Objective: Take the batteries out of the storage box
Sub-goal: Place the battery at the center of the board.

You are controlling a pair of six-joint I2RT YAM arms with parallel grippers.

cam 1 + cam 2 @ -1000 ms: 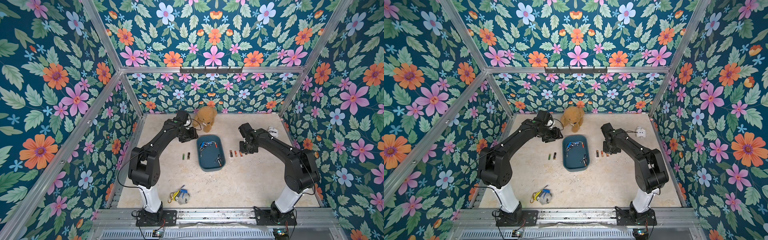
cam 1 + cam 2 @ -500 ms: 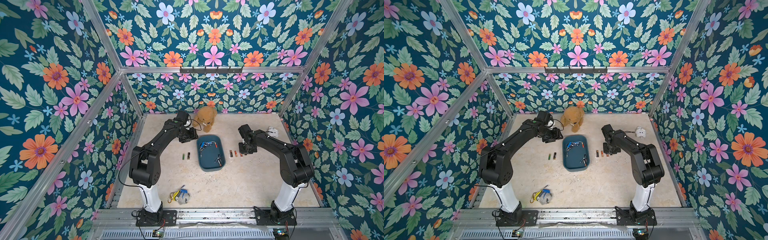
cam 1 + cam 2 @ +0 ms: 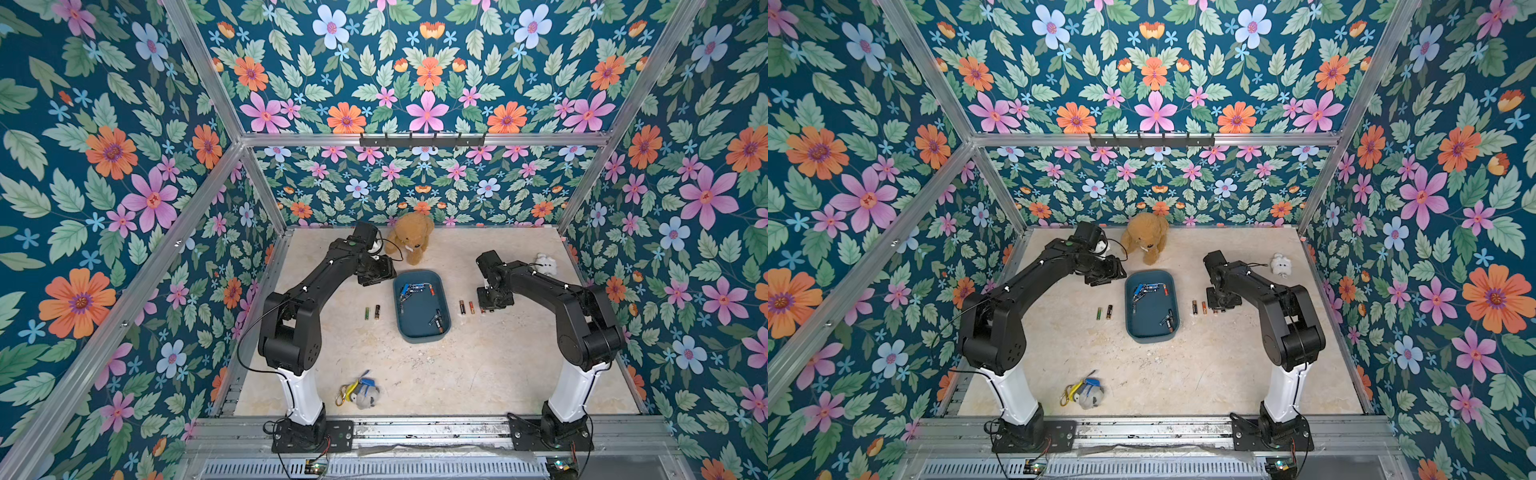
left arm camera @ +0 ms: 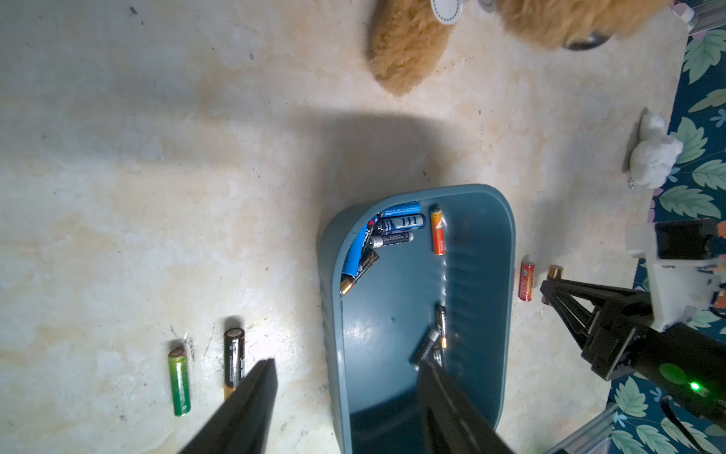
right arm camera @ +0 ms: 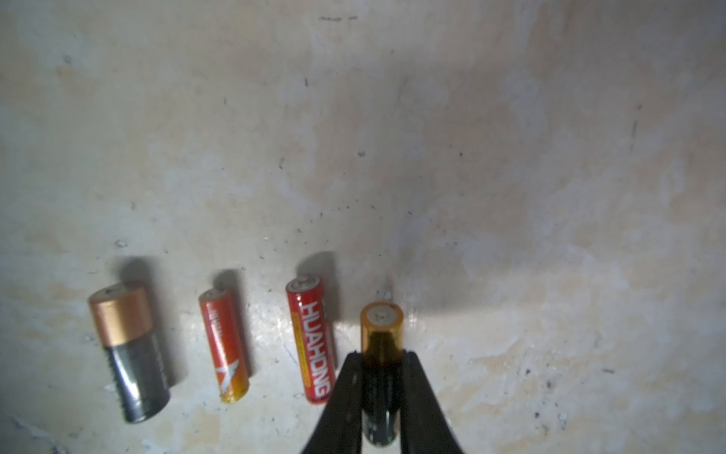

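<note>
**Right wrist view: a battery held at the end of a row**

The gold-top battery sits tight between the two black fingers of the right gripper. The fingers are almost closed and press on its sides. It is held flat and low. It points the same way as the red battery, the orange battery and the fat black battery, which lie beside it on the table. I think it is held this way so it can be put down as the next one in the row. I cannot tell if it touches the table yet.

The box sits in the middle of the table, between the two arms. More batteries lie inside it, a bunch in one corner and a few near another. So I think the job is not done.

The left gripper is about half open and holds nothing. It hangs over the edge of the box, maybe ready to pick the next one. Near it, a green battery and a thin black battery lie side by side on the table.
</note>
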